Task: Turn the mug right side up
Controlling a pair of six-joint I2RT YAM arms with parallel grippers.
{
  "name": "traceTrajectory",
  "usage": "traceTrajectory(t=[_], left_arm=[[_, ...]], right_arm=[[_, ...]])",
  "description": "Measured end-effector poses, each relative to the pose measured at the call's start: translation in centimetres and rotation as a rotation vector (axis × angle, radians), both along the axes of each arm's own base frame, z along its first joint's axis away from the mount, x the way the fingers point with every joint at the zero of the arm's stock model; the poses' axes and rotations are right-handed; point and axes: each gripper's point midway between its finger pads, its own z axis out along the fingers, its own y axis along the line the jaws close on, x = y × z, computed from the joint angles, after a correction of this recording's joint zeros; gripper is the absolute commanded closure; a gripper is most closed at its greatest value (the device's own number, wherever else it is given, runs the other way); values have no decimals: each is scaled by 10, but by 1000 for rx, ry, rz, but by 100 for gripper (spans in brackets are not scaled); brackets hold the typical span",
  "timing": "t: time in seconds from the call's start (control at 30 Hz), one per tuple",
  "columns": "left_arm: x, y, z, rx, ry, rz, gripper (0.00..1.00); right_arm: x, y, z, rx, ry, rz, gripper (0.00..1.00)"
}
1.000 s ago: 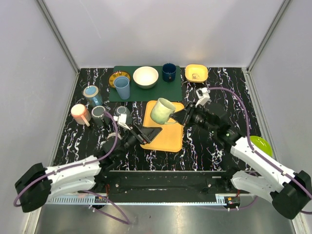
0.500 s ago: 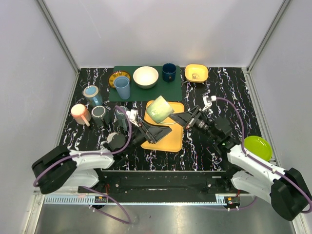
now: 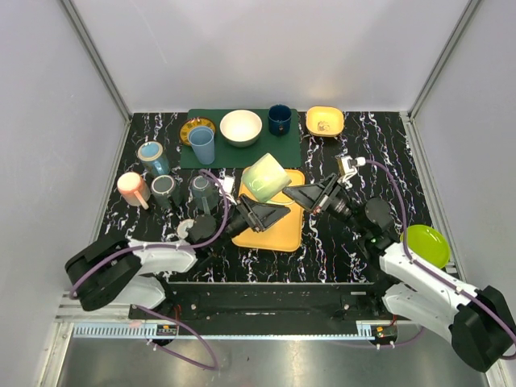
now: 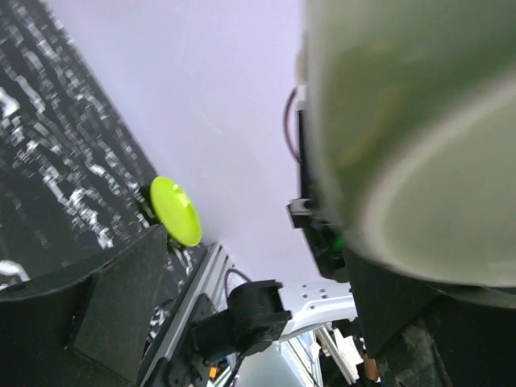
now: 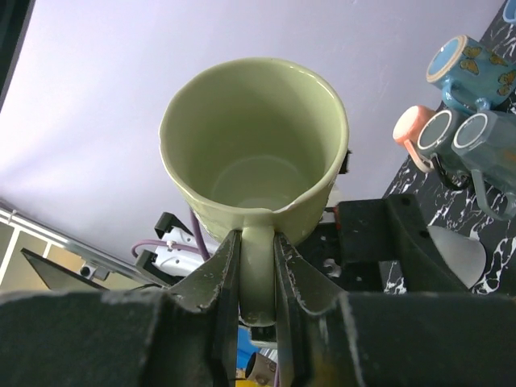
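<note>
Right wrist view: the right gripper point(image 5: 256, 262) is pinching the mug point(image 5: 254, 161) by its handle, jaws pressing on both sides. The mug is hanging tilted over the tray's point(image 3: 282, 234) 11 o'clock corner. The left gripper point(image 3: 270, 213) is hovering at the mug's 6 o'clock, jaws spread.

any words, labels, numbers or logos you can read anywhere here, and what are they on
No readable text in any view.
green mug: plain, no print showing.
yellow bowl: a small mark inside, too small to read.
small plate: dark marks round the rim, too small to read.
blue mug: butterfly pictures, no words.
white strip on the front rail: fine ticks, no legible numbers.
</note>
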Motion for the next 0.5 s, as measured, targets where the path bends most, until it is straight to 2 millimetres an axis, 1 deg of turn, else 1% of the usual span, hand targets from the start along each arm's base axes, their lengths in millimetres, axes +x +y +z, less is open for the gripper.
traceTrajectory(t=[0.17, 0.27, 0.37, 0.5], left_arm=[[-13, 6, 47, -73, -137, -12, 3], [-21, 8, 66, -104, -205, -16, 1], [-28, 7, 70, -111, -231, -26, 1], [-27, 6, 69, -104, -235, -16, 2]], right_arm=[[-5, -9, 11, 21, -14, -26, 100], [-4, -14, 15, 35, -16, -55, 100], [-2, -16, 16, 38, -15, -71, 100], [1, -12, 7, 13, 11, -64, 100]])
